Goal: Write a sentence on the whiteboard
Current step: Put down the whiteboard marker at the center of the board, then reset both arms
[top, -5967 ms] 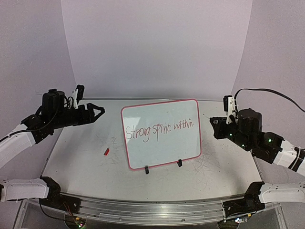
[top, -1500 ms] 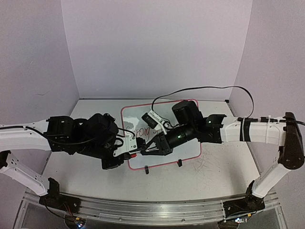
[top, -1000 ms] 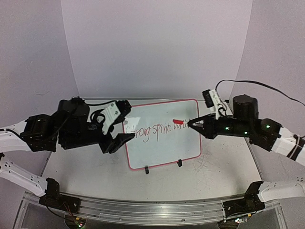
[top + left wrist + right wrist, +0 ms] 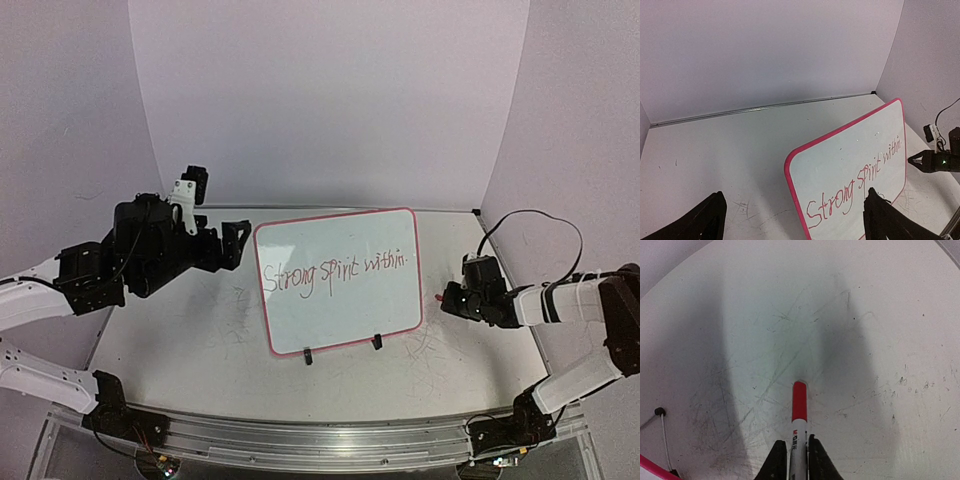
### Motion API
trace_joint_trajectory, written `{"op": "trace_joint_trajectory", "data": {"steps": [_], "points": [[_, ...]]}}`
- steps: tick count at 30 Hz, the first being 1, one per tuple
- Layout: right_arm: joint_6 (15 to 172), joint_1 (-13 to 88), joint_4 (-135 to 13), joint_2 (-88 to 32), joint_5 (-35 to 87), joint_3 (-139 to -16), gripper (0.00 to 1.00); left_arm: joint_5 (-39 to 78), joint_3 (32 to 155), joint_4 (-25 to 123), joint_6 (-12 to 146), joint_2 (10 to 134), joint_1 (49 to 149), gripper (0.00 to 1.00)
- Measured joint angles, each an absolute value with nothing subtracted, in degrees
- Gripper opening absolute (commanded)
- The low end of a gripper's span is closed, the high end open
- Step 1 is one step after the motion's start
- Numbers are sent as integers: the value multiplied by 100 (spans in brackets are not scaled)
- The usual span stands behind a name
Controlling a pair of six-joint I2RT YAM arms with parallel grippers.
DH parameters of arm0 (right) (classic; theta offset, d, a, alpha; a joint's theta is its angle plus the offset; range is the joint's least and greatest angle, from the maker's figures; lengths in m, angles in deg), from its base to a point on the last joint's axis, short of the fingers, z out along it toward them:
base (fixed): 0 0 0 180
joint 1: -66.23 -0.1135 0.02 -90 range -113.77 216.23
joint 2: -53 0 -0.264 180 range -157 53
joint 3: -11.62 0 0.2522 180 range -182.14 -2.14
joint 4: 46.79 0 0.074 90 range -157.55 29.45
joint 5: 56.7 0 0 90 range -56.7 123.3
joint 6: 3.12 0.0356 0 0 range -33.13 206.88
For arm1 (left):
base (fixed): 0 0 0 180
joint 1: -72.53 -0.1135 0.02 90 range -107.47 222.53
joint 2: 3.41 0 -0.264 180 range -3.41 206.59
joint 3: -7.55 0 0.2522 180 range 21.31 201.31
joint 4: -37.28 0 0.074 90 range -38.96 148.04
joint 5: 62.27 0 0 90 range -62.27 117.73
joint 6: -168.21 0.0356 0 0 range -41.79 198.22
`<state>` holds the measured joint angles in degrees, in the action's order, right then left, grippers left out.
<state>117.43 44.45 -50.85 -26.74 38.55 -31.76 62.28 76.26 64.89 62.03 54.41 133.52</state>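
The whiteboard (image 4: 340, 320) stands propped at the table's middle, with a red-pink rim and two black clip feet. The sentence (image 4: 333, 270) "Strong spirit within." runs across it in red. My left gripper (image 4: 237, 243) is open and empty, just left of the board's upper left corner. In the left wrist view its fingers (image 4: 710, 220) frame the whiteboard (image 4: 840, 160) and the sentence (image 4: 855, 187). My right gripper (image 4: 446, 298) is low over the table to the right of the board. It (image 4: 798, 445) is shut on a white marker (image 4: 799, 412), whose red end points at the tabletop.
The tabletop (image 4: 200, 340) carries faint grey scuff scribbles, which also show around the marker (image 4: 740, 390). A pink board corner (image 4: 650, 472) and a clip foot (image 4: 660, 411) sit at the right wrist view's lower left. Walls close in at the back and sides.
My right gripper has drawn back from the board to the right and dropped low with the marker. My left arm has pulled away from the board's left edge to the back left.
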Motion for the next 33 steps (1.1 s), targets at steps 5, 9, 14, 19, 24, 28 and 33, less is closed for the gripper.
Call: {"op": "trace_joint_trajectory", "data": {"steps": [5,9,14,19,24,28,33], "points": [[11852,4445,-4975,-2635,3722,-3076,50,6502,7774,6550,6430,5499,13352,99],[11837,4445,-5431,-1944,3806,-3090,74,6690,8236,6555,6690,5559,13353,99],[11432,4445,-6569,-279,4187,-3884,97,6857,8850,6511,7068,5550,13352,99],[10510,4445,-7349,998,4488,-5759,98,6889,9442,6506,7407,5564,13352,100],[9817,4445,-7626,1574,4288,-7375,98,6809,10058,6491,7548,5542,13352,99],[9554,4445,-7803,1660,4069,-8065,98,6683,10321,6483,7549,5429,13352,99],[9453,4445,-8005,1811,3885,-8138,98,6641,10460,6422,7549,5246,13352,99]]}}
